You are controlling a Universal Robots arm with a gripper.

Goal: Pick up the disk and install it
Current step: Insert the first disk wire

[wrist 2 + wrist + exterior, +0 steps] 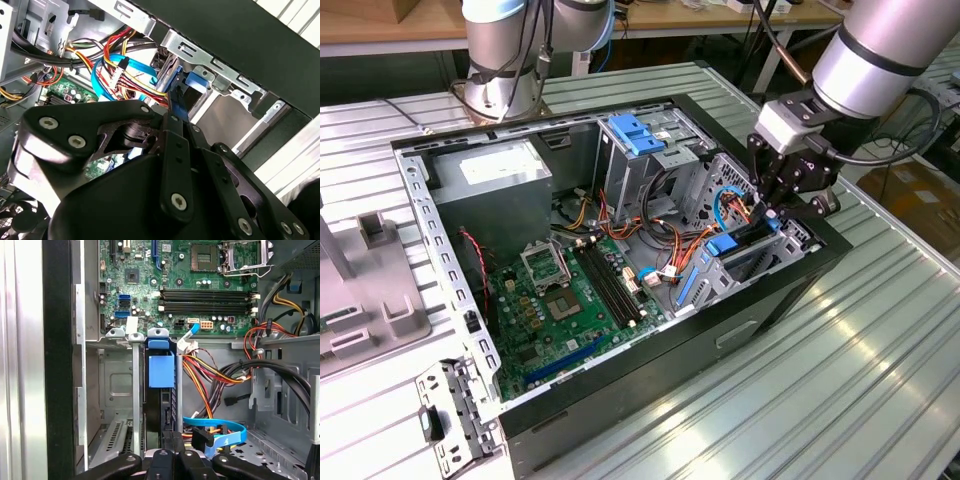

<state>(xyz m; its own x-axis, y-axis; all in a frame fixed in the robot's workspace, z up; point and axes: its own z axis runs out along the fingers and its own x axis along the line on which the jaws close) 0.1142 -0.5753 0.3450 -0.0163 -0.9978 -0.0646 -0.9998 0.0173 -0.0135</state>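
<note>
Ribbed metal surface (880,380) carrying open computer case (620,395). Disk (161,390) standing edgewise in drive bay (136,405) at front of case, apparently near fully seated. Pincer (772,205) directly above disk, closed and empty, pressing on its top. Release already done.

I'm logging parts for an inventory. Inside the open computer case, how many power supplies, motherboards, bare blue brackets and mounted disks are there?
power supply: 1
motherboard: 1
bare blue bracket: 1
disk, standing in the drive bay: 1
Total: 4
</note>
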